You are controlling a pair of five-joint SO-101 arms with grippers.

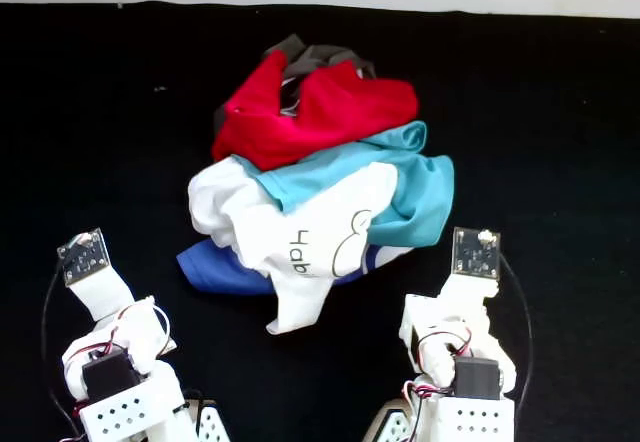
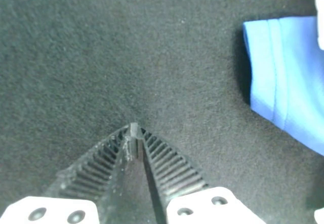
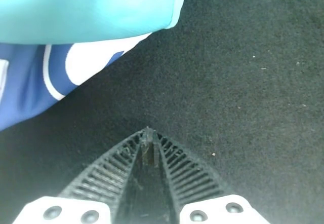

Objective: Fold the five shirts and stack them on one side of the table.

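**Five shirts unfolded in one heap; both jaws clenched on nothing**

Seen from the high view, the five shirts lie together in a loose heap at the centre of the black desk [image 1: 560,112]. None is folded.

- The grey shirt [image 1: 312,56] is at the top of the heap, mostly under the red shirt [image 1: 320,112].
- Below the red lies the teal shirt [image 1: 405,187], which spreads to the right.
- The white shirt [image 1: 300,237], print side up, overlaps the teal and covers most of the blue shirt [image 1: 215,270].
- The blue shirt's edge shows at the heap's lower left.

The left arm [image 1: 110,347] stands at the lower left of the frame and the right arm [image 1: 455,337] at the lower right. Each is just short of the heap.

The left jaws are clenched with tips meeting, over bare desk, and the blue shirt [image 2: 286,77] lies near. The right jaws are clenched likewise, over bare desk, near the teal shirt [image 3: 91,11] and the blue shirt [image 3: 25,92].
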